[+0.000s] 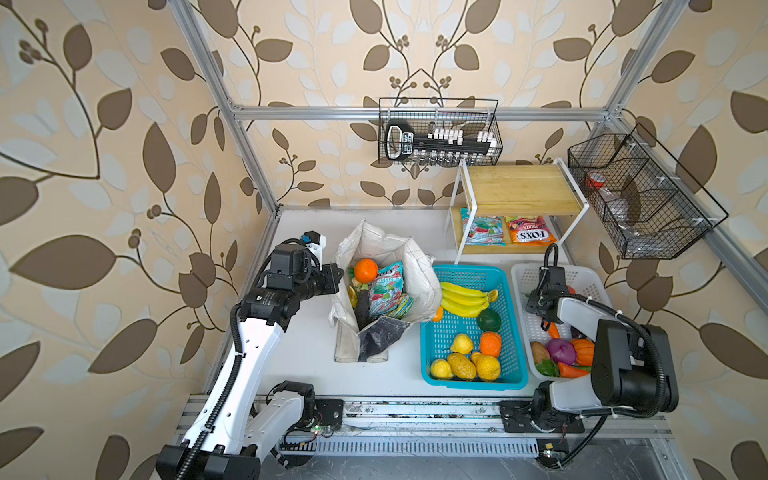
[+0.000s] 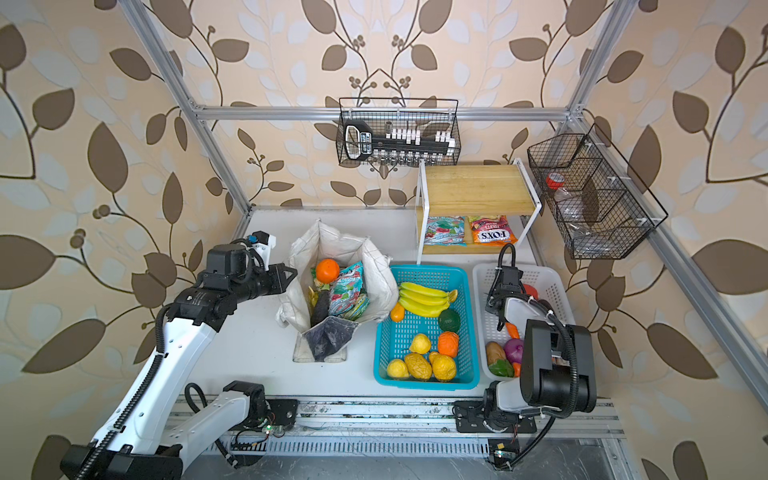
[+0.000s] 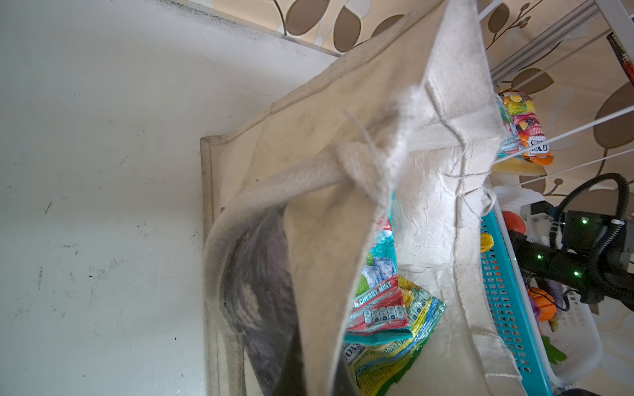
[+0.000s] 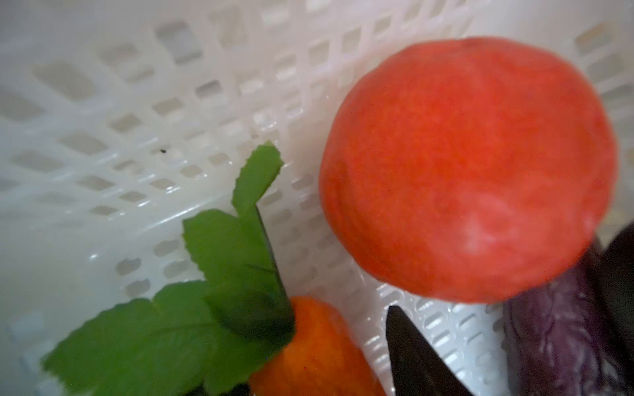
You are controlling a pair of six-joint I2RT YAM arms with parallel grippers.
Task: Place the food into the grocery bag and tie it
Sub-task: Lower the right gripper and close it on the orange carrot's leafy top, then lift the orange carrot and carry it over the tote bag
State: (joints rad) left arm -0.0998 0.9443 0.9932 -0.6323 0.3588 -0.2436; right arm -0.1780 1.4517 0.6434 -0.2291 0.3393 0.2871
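The off-white grocery bag (image 1: pixel 419 266) stands open at the middle of the table. An orange (image 1: pixel 365 269) and glossy snack packets (image 1: pixel 386 291) lie inside it. My left gripper (image 1: pixel 338 278) is shut on the bag's left rim (image 3: pixel 326 260), and the fabric hides its jaws in the left wrist view. My right gripper (image 4: pixel 338 319) is down in the white basket (image 4: pixel 137 137), open. Its jaws straddle the leafy end of an orange carrot (image 4: pixel 308 349), with a gap still showing on one side. A yellow banana bunch (image 1: pixel 463 299) lies in the blue basket (image 1: pixel 473 384).
A red tomato (image 4: pixel 470 171) and a purple eggplant (image 4: pixel 562 336) crowd the carrot. The blue basket also holds lemons, an avocado and an orange fruit. Two more snack packets (image 1: pixel 484 230) lie under the wooden shelf (image 1: pixel 519 189) at the back. Wire baskets hang on the frame.
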